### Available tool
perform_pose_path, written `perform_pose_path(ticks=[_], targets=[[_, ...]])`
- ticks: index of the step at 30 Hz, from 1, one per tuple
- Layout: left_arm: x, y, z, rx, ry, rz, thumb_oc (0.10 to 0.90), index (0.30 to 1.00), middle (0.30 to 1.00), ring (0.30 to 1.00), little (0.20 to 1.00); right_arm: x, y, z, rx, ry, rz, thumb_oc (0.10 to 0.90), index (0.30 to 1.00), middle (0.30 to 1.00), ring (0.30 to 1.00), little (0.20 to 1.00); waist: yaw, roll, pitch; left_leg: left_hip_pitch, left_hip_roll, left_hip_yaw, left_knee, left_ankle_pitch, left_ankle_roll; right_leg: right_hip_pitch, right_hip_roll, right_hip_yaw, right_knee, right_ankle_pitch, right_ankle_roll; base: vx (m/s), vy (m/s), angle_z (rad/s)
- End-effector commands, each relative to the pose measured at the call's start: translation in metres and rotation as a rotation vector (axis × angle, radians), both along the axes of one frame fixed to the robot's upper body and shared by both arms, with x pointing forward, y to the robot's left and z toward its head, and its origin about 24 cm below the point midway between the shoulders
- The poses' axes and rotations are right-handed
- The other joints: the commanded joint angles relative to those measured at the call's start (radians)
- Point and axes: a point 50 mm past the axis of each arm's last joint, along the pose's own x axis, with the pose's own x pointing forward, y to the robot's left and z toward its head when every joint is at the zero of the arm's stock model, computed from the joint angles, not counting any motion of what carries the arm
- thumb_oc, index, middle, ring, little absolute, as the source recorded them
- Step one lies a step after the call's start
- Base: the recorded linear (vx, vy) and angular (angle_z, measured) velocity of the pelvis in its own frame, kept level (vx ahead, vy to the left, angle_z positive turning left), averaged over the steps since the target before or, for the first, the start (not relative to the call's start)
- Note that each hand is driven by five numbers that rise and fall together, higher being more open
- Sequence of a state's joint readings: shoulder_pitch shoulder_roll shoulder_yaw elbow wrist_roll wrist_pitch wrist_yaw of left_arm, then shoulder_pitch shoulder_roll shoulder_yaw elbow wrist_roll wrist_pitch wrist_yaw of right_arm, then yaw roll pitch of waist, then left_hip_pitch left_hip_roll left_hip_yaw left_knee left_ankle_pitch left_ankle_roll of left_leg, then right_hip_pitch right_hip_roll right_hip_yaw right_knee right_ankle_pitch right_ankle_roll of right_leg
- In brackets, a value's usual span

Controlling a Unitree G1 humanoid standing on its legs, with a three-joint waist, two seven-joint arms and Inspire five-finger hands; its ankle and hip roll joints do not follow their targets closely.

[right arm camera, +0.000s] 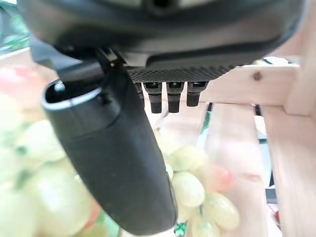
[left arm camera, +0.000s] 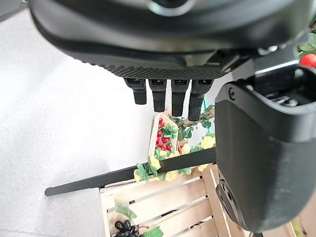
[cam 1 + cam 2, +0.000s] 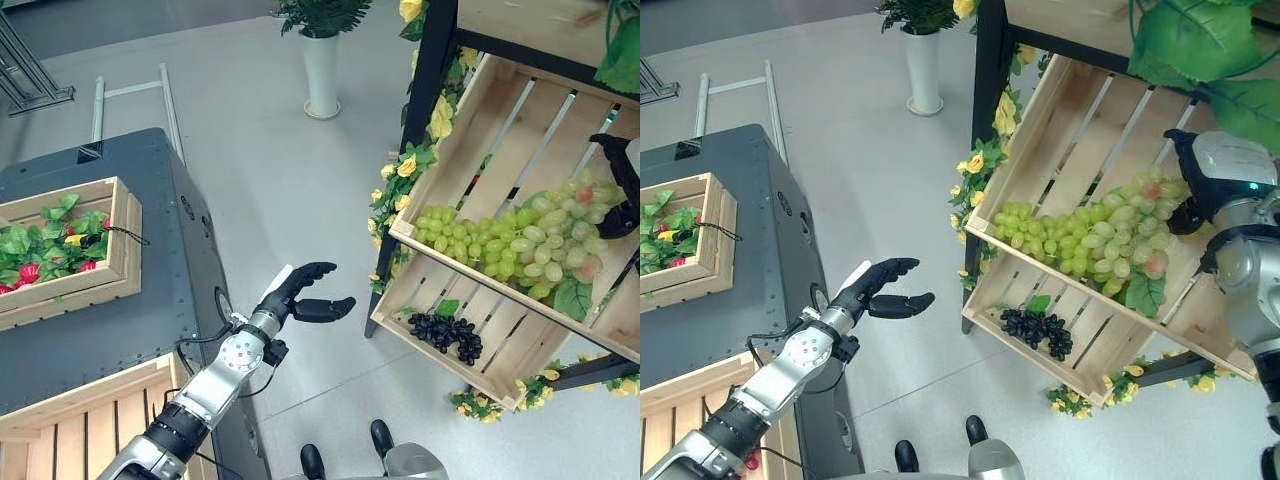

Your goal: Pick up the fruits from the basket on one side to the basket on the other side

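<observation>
A big bunch of green grapes [image 3: 520, 240] lies in the upper slanted wooden crate [image 3: 470, 130] of a black shelf on the right. My right hand [image 3: 1215, 170] is at the bunch's right end, fingers relaxed and its thumb [image 1: 113, 148] over the grapes [image 1: 187, 187], not closed round them. In the lower crate [image 3: 500, 375] lies a small bunch of black grapes [image 3: 445, 330]. My left hand [image 3: 300, 290] hovers open and empty above the floor, between the grey table and the shelf. The left wrist view looks past it to the black grapes [image 2: 126, 227].
On the grey table [image 3: 150, 300] at the left stands a wooden crate [image 3: 125, 240] with green leaves and red fruit. A bare slatted crate [image 3: 90, 420] sits at the lower left. Yellow flowers [image 3: 400, 170] trim the shelf frame. A white vase [image 3: 322, 70] stands on the floor behind.
</observation>
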State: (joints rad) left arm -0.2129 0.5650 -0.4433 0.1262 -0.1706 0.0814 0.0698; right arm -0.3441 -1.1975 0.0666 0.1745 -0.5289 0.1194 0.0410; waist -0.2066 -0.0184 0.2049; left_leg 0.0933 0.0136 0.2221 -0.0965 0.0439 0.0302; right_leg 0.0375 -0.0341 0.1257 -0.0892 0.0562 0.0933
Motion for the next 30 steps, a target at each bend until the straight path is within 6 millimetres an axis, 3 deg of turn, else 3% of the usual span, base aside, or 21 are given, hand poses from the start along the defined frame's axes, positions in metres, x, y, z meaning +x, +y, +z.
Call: perform_pose_path(ticks=[1,11,16,22,25,30], targets=[[0.016,-0.004,0.049,0.011,-0.216,-0.07,0.8,0.9,0.9,0.9,0.9,-0.006,0.003,0.045,-0.184,-0.075,0.008,0.8,0.9,0.9,0.9,0.9,0.029,-0.048,-0.121,0.018,0.008,-0.042,0.009,-0.105,-0.018,-0.023,0.034,-0.04,0.045,-0.019,0.03,0.0,0.0,0.0],[0.017,0.007,0.049,0.02,-0.216,-0.037,0.8,0.9,0.9,0.9,0.9,-0.018,0.015,0.047,-0.188,0.061,0.066,0.8,0.9,0.9,0.9,0.9,-0.004,-0.052,-0.124,0.017,0.015,-0.013,0.009,-0.105,-0.021,-0.035,0.043,-0.018,0.056,-0.021,0.034,0.0,0.0,0.0],[0.018,0.012,0.05,0.025,-0.219,-0.015,0.8,0.9,0.9,0.9,0.9,-0.025,0.016,0.038,-0.113,0.164,0.079,0.8,0.9,0.9,0.9,0.9,-0.022,-0.054,-0.125,0.018,0.022,0.002,0.009,-0.106,-0.025,-0.039,0.049,-0.006,0.055,-0.02,0.034,0.0,-0.005,-0.03],[0.019,0.019,0.053,0.035,-0.221,0.001,0.8,0.9,0.9,0.9,0.9,-0.038,0.036,0.024,0.008,0.283,0.218,0.8,0.9,0.9,0.9,0.9,-0.039,-0.056,-0.121,0.022,0.025,0.019,0.009,-0.107,-0.027,-0.042,0.056,0.006,0.056,-0.018,0.033,-0.01,-0.011,-0.11],[0.019,0.021,0.053,0.036,-0.225,0.012,0.8,0.9,0.9,0.9,0.9,-0.043,0.048,0.022,0.05,0.292,0.294,0.8,0.9,0.9,0.9,0.9,-0.046,-0.056,-0.117,0.022,0.025,0.025,0.009,-0.108,-0.027,-0.044,0.058,0.008,0.058,-0.018,0.032,0.0,0.0,0.0],[0.017,0.027,0.05,0.042,-0.227,0.032,0.8,0.9,0.9,0.9,0.9,-0.055,0.047,0.024,0.064,0.25,0.33,0.8,0.9,0.9,0.9,0.9,-0.055,-0.057,-0.118,0.019,0.025,0.03,0.009,-0.113,-0.026,-0.047,0.062,0.015,0.06,-0.02,0.034,0.0,0.0,0.0]])
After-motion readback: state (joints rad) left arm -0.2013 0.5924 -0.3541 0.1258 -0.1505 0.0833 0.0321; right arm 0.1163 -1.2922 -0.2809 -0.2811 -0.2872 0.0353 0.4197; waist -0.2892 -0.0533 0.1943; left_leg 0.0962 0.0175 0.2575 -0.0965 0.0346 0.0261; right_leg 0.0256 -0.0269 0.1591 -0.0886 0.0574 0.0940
